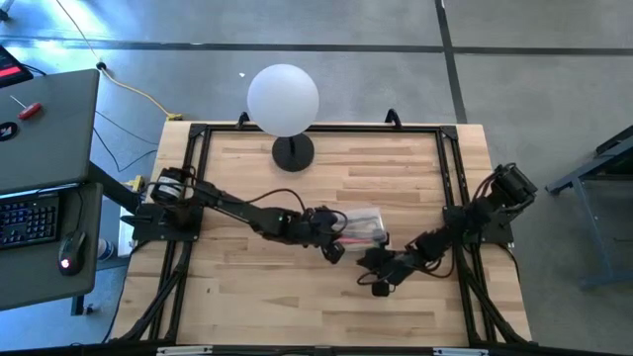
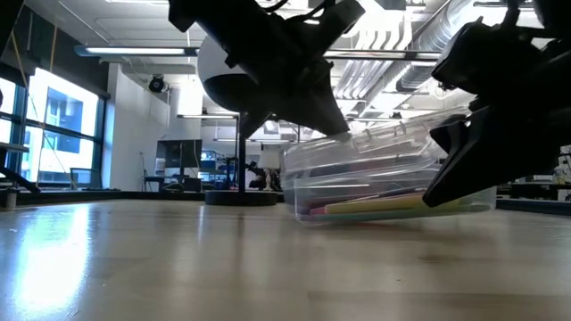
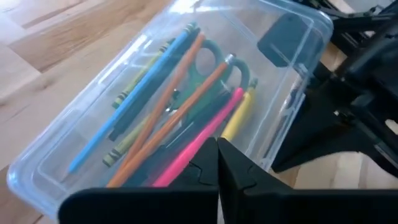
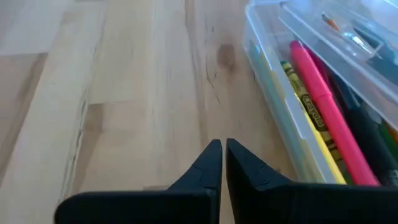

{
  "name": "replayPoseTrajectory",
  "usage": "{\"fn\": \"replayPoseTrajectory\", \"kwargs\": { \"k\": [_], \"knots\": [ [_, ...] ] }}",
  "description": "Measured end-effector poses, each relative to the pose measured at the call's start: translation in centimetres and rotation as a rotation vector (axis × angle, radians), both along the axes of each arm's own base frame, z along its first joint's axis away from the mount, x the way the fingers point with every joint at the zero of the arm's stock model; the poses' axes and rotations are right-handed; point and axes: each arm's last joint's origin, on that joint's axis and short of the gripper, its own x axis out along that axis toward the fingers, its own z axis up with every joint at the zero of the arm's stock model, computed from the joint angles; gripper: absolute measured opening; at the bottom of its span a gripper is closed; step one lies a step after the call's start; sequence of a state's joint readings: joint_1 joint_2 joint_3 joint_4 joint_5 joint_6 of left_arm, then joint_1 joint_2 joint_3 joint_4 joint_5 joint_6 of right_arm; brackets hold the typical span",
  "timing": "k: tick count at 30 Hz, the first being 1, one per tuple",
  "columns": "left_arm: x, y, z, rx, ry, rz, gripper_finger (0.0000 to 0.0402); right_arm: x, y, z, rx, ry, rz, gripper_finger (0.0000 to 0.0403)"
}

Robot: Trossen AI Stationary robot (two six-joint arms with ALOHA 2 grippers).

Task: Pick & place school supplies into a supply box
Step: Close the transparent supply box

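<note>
On a wooden table beneath workshop lights, the supply box is sitting just right of centre (lamp at 12 o'clock), already holding the school supplies. The left gripper is pressing its lid, fingers together and empty; the right gripper, at 5 o'clock of the box, is closed on nothing. Only lid-closing appears left.

Supply box sits mid-bench, pens and scissors lying inside it. Left claw is at the box's eight o'clock edge, right claw on the bench at its six o'clock. Globe lamp stands back at eleven o'clock.
</note>
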State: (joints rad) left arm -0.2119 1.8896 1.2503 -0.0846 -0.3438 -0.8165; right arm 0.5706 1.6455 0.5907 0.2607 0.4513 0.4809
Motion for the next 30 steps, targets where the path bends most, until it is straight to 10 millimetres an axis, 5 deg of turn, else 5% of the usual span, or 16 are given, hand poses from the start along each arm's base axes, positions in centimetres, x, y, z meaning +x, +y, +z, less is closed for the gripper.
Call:
{"fn": "replayPoseTrajectory", "kwargs": {
  "k": [15,30],
  "knots": [
    [0.3,0.3,-0.3,0.016,-0.014,0.032,0.0026,-1.1,1.6,0.4,-0.182,-0.096,-0.023,0.0000],
    [1.0,3.2,0.0,-0.021,-0.051,0.064,0.0011,-1.7,3.3,0.2,0.119,0.052,0.327,0.0000]
  ]
}}
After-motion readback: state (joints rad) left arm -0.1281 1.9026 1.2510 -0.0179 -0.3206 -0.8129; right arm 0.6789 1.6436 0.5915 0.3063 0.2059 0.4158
